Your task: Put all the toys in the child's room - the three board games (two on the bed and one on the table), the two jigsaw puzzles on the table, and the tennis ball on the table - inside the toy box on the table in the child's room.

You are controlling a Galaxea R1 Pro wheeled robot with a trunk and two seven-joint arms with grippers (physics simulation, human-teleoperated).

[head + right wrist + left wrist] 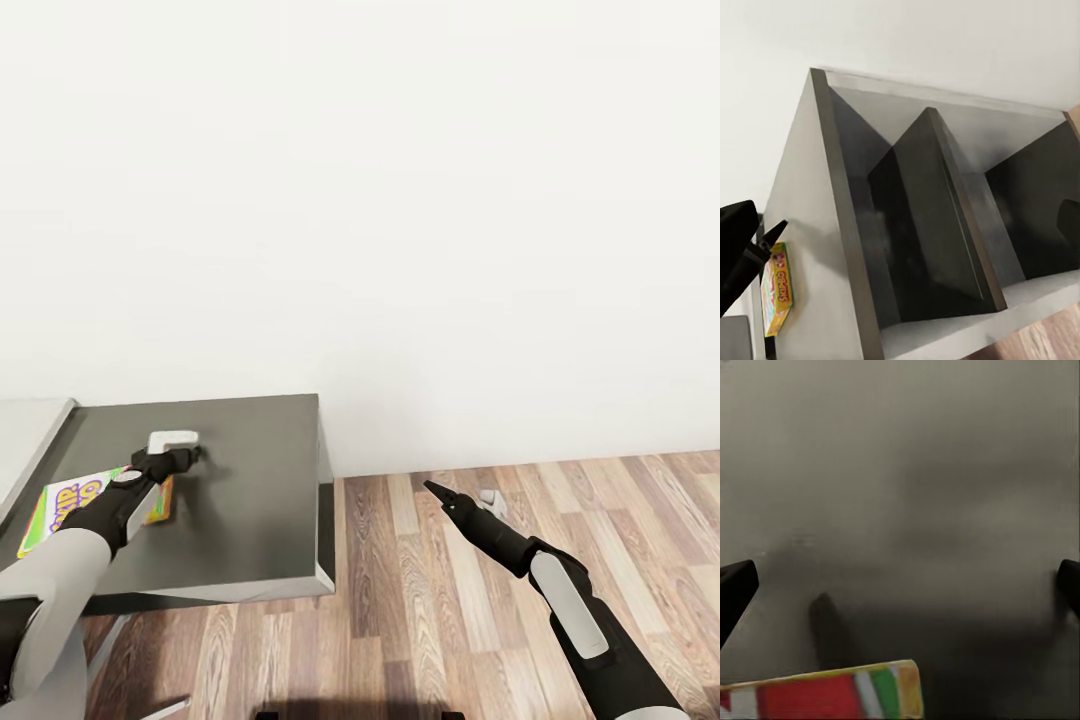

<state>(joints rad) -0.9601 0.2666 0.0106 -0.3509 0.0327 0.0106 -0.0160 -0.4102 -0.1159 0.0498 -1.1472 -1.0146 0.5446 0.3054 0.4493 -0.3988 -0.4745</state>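
Note:
One board game [70,505], a flat box with a green edge and a yellow printed cover, lies flat on a low cabinet's dark grey top [250,500]. In the left wrist view its red, green and yellow edge [825,694] shows just behind the fingers. My left gripper [183,448] hovers open over the cabinet top past the box, holding nothing. Over the wooden floor to the cabinet's right, my right gripper [437,490] is open and empty. The toy box, table, bed, jigsaw puzzles and tennis ball are out of view.
The cabinet [930,225] has open dark compartments in its side, and the game box [777,289] rests on its top. A blank white wall [400,200] stands behind. Wood floor [450,600] spreads to the right. A pale grey surface [25,440] adjoins the cabinet's left.

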